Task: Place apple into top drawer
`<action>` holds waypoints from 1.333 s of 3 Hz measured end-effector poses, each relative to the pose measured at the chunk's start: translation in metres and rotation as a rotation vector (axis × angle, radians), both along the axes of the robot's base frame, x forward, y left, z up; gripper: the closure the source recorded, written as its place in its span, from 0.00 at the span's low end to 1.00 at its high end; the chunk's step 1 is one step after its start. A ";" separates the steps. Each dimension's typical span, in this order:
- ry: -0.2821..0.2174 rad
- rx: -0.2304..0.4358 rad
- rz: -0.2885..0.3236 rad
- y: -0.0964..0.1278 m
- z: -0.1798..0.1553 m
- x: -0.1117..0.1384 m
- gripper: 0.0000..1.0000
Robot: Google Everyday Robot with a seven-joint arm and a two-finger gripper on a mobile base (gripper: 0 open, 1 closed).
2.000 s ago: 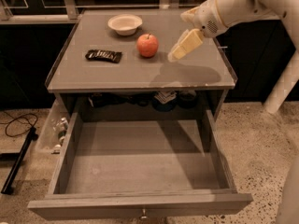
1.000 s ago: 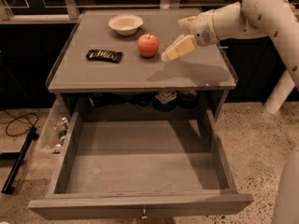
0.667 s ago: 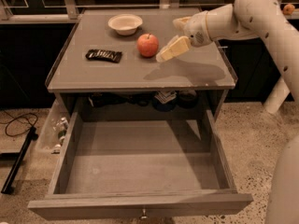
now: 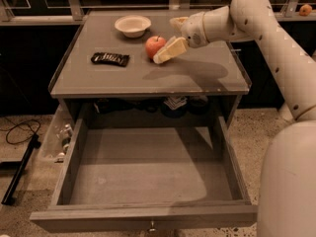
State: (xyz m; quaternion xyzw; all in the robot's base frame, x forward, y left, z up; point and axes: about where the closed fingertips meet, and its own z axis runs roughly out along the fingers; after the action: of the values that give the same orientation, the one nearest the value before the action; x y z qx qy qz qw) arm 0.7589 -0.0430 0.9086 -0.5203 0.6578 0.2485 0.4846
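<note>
One apple [image 4: 154,45], jaws by its rt edge.

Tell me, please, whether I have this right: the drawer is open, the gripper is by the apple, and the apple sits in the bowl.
Not quite: the apple sits on the cabinet top, apart from the bowl, not in it, as the camera view shows. The drawer is open and the gripper is by the apple.

The gripper [image 4: 168,49], over the middle of the tabletop, overlaps the right side of the apple [image 4: 153,44]. The picture's bottom edge is just below the top drawer's [image 4: 143,215] knob [image 4: 151,226]. Shadowed clutter [image 4: 173,103] beneath the tabletop's front edge, possibly cables, is indistinct.
</note>
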 end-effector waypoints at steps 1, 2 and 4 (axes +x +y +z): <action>0.009 0.019 0.016 0.011 -0.005 0.012 0.00; 0.043 0.026 0.013 0.013 -0.020 0.024 0.00; 0.095 0.039 -0.012 0.011 -0.041 0.040 0.00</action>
State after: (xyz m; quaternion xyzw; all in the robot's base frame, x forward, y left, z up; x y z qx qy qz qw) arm 0.7993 -0.0319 0.8676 -0.4945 0.6780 0.2829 0.4645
